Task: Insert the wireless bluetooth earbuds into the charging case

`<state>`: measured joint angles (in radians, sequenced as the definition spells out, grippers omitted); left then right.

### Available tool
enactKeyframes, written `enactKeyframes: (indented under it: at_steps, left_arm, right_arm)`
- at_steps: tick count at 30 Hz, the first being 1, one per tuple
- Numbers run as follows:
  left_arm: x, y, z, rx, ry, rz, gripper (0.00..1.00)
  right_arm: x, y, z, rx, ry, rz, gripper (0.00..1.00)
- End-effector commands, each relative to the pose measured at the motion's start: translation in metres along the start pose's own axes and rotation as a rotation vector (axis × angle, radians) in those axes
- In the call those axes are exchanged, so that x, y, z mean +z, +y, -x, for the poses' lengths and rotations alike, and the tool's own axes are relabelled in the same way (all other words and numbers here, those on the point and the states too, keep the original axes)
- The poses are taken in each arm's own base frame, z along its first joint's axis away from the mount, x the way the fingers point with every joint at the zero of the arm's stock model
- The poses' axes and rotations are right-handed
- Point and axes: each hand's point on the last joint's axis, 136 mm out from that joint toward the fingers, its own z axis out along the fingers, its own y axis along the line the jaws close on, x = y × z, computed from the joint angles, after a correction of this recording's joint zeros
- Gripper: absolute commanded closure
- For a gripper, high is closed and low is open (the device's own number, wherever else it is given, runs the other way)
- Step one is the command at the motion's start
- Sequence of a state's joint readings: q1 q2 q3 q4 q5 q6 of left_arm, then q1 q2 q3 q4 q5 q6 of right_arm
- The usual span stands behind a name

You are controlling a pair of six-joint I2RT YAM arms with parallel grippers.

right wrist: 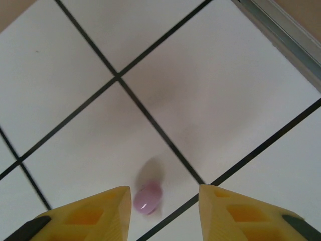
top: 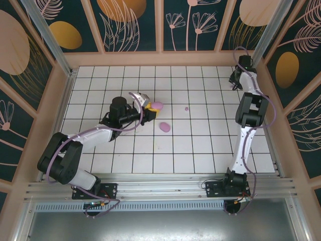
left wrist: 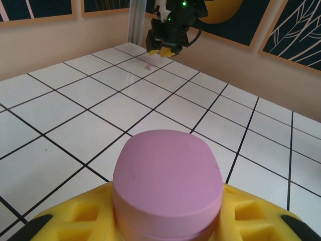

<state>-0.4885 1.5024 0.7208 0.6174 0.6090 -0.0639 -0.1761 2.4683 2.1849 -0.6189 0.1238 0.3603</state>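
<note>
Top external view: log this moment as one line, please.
left gripper shut on pink-purple oval | right gripper open over earbud | second oval loose on floor

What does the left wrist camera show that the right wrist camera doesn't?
Left wrist view: the left pincer clamped on a pink-purple oval, the right pincer far off, and the peach wall. Right wrist view: a close look at an earbud lying on the floor between open yellow fingers, plus a metal rail. Both: white tiles with black lines. The tiny pink bit beneath the far pincer is probably that same earbud.
</note>
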Motion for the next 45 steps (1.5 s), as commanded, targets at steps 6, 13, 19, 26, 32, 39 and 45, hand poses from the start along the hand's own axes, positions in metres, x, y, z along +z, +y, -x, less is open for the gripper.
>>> enactKeyframes:
  at_steps: [6,13,19,26,32,39,45]
  left_arm:
    - [0.003,-0.003,0.009,0.031,-0.023,-0.032,1.0]
    - [0.002,-0.004,0.009,0.031,-0.022,-0.035,1.0]
    - [0.0,-0.006,0.009,0.038,-0.019,-0.034,1.0]
    - [-0.007,-0.01,0.01,0.044,-0.025,-0.032,1.0]
    - [-0.017,-0.018,0.01,0.046,-0.031,-0.034,1.0]
    - [-0.032,-0.031,0.006,0.026,-0.043,-0.053,1.0]
    - [-0.042,-0.041,-0.005,-0.003,-0.023,-0.067,1.0]
  right_arm:
    - [0.024,0.011,-0.013,-0.033,0.06,0.056,0.6]
    - [0.031,0.014,-0.018,-0.036,0.077,0.075,0.63]
    - [0.031,0.012,-0.027,-0.056,0.107,0.066,0.77]
    - [0.011,0.012,-0.044,-0.088,0.144,0.059,0.87]
    - [-0.032,0.026,-0.077,-0.074,0.184,0.159,0.89]
    - [-0.113,0.054,-0.155,-0.08,0.237,0.314,0.9]
    - [-0.171,0.061,-0.27,-0.195,0.332,0.339,0.9]
